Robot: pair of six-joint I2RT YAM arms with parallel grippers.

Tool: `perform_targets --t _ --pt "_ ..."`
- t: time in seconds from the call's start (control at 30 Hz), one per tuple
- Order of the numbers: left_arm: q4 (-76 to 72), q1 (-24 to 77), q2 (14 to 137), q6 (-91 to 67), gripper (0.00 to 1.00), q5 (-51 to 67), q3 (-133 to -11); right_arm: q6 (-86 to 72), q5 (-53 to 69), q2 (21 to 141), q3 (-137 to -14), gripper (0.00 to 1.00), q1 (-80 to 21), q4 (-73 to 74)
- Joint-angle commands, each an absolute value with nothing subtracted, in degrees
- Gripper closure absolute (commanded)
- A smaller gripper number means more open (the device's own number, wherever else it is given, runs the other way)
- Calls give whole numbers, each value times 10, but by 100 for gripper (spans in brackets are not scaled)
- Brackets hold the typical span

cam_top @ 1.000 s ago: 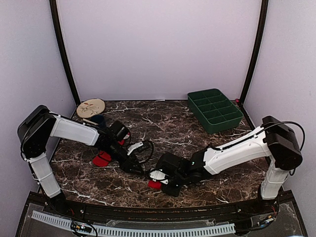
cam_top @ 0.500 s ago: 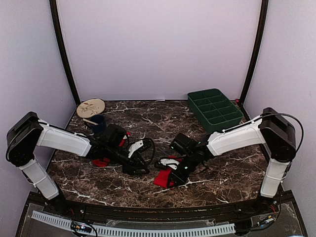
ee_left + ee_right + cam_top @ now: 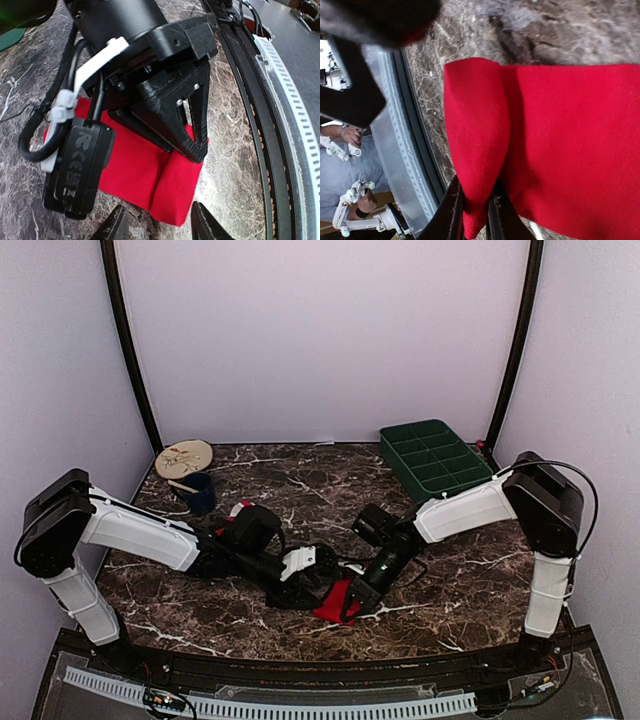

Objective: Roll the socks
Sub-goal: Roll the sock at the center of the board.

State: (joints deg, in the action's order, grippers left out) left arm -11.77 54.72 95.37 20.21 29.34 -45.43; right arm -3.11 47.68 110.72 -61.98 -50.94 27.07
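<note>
1. A dark marbled worktop (image 3: 300,475) sits inside lilac walls, with a green tray (image 3: 435,462) at the back right and a wooden disc (image 3: 184,457) and blue cup (image 3: 198,491) at the back left
2. A plain red sock (image 3: 333,605) lies flat at the front middle, near the worktop's front edge
3. The right pincer (image 3: 476,212) is narrowed onto a raised fold at the sock's edge, pinching it
4. The left pincer (image 3: 160,227) stands parted, with its tips either side of the sock's near corner and gripping nothing
5. Both pincers are close together at the sock
</note>
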Motion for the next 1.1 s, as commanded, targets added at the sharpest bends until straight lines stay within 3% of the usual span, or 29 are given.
perform_targets --t 0.0,0.37,0.9,1.07 --pt "-86 556 965 270 55 291 -472 -37 520 1124 -634 87 -509 276" --pt "-13 576 997 356 55 322 -504 -35 533 1138 -643 88 -510 284" --pt "6 594 1047 408 56 264 -538 -37 541 1136 -639 89 -509 288" --pt "4 597 1058 417 61 245 -546 -34 543 1138 -639 89 -509 293"
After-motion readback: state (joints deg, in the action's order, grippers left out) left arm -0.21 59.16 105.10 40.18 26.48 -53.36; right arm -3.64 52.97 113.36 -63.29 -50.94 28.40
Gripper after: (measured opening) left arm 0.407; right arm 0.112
